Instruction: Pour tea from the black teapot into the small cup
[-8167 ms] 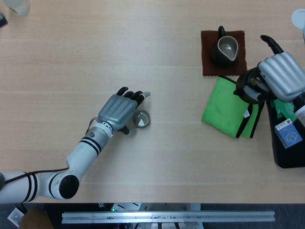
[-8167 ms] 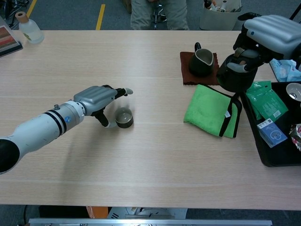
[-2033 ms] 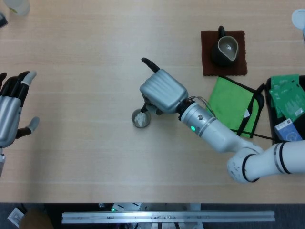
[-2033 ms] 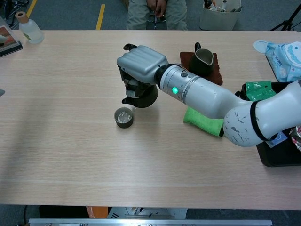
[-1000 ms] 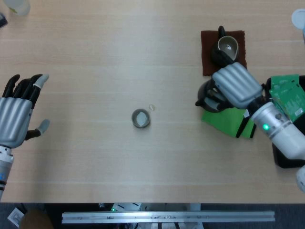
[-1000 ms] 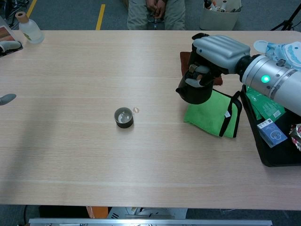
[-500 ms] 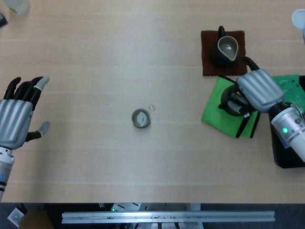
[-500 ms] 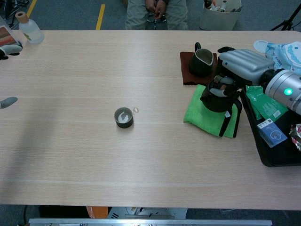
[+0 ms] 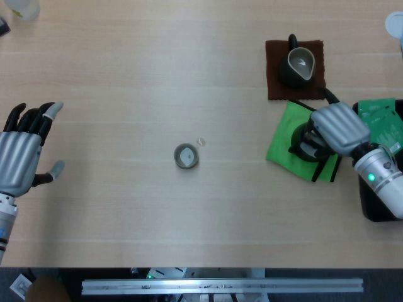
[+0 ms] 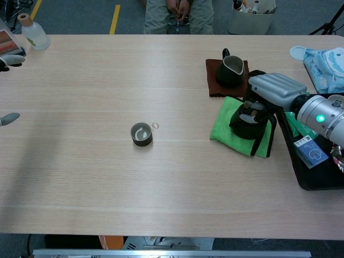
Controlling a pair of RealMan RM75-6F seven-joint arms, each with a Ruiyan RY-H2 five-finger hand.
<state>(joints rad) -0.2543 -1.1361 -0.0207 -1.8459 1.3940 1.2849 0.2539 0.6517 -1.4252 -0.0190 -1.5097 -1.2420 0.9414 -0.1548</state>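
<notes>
Two hands of mine show over a pale wood-grain table (image 9: 126, 63), smooth and matte, with fine lines running across it. My right hand (image 9: 337, 129), ribbed grey metal on the back with dark fingers, wraps over the black teapot (image 10: 248, 124) and grips it from above. The teapot is round-bellied, dull black, and sits upright on the green cloth (image 9: 286, 145), a soft folded square with a black edging strip along its right side. Most of the teapot's top is covered by my fingers, so I cannot make out its lid or spout clearly.

My left hand (image 9: 22, 151) is well apart at the table's left edge, palm-back upward, fingers spread and holding nothing; its fingertips are dark with two pale tips.

The small cup (image 9: 186, 155) stands alone near the middle of the table, a squat dark cylinder with a lighter, glossy inside that catches a white curl of reflection in the chest view. A tiny pale speck (image 9: 201, 141) lies on the table just beside it, to its upper right.

Behind the green cloth, a dark pitcher (image 9: 298, 65) with a pointed pouring lip and a looped handle rests on a brown square mat (image 9: 274, 88) of coarse fabric. A black tray (image 10: 301, 172) holding green packets (image 10: 303, 121) sits at the far right.
</notes>
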